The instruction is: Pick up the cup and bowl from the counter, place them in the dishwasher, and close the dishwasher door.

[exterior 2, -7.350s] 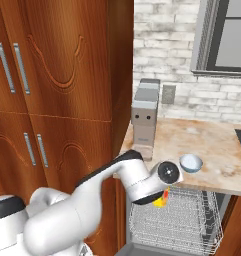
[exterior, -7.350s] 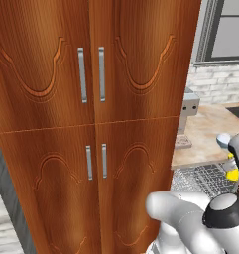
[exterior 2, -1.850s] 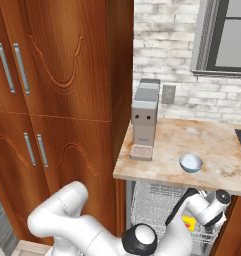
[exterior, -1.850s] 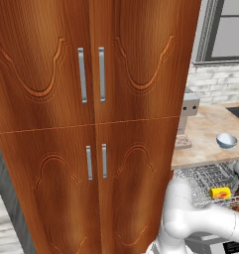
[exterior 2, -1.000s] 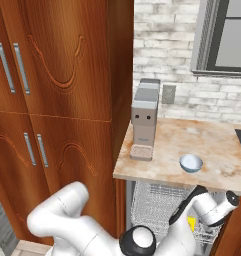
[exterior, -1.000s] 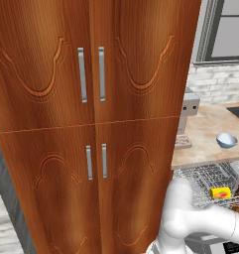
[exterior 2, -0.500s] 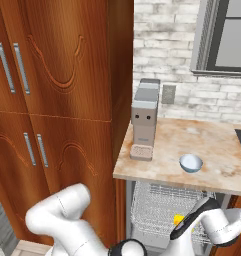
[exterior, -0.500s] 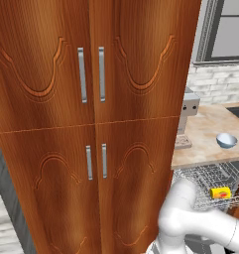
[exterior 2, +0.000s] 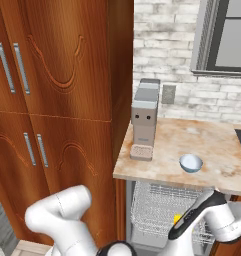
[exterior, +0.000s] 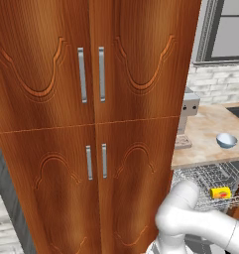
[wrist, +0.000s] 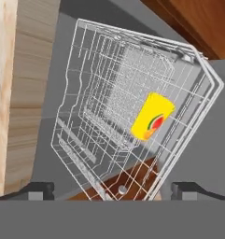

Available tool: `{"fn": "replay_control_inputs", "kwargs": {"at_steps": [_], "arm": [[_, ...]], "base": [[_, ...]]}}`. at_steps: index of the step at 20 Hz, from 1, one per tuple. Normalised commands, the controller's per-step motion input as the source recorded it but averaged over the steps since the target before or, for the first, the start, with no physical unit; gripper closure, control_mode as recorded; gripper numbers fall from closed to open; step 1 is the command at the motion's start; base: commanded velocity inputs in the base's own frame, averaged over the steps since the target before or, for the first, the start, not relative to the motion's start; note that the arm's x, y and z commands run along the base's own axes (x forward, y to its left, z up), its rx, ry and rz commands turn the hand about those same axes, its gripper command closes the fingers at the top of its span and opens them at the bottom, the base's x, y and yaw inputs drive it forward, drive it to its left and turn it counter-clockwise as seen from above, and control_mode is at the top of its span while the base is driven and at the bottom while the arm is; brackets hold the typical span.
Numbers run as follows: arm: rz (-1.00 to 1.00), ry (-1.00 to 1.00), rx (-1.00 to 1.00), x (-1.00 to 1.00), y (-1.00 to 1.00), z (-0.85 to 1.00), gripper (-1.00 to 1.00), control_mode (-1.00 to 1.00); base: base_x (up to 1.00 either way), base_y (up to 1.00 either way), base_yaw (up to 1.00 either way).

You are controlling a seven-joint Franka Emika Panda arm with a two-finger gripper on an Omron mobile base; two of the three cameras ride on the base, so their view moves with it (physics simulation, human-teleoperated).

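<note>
Yellow cup [wrist: 152, 115] lies on its side in the dishwasher's wire rack [wrist: 109, 93], under the counter [exterior 2: 212, 150]. The pale bowl [exterior 2: 191, 163] sits on that counter. The gripper [wrist: 113, 190] hangs above the rack, jaws wide apart, empty.

A kitchen, seemingly: stone counter [exterior 2: 212, 150], dishwasher [exterior 2: 162, 210], wooden cabinet [exterior: 91, 124].

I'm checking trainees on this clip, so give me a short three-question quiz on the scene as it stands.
1. True or false: the cup lies in the rack.
2. Where is the bowl? A) on the counter B) in the rack C) between the fingers
3. Fill in: the gripper is ____.

Key: 1 true; 2 A; 3 open, holding nothing.
</note>
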Motion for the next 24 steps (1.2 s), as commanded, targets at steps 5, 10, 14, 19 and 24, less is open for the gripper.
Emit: {"fn": "replay_control_inputs", "kwargs": {"at_steps": [5,10,14,19,24], "arm": [[-0.01,-0.07,0.00,-0.03,0.00,0.85,-1.00,-1.00],[-0.02,-0.04,0.00,0.02,0.05,0.75,-1.00,-1.00],[-0.01,0.00,0.00,0.26,0.16,0.46,-1.00,-1.00],[0.00,0.00,0.01,0.42,0.24,0.24,-1.00,-1.00],[0.00,0.00,0.10,0.42,0.07,-0.05,-1.00,-1.00]], "base": [[0.00,0.00,0.00],[0.00,0.00,0.00],[0.00,0.00,0.00],[0.00,0.00,0.00],[0.00,0.00,0.00]]}}
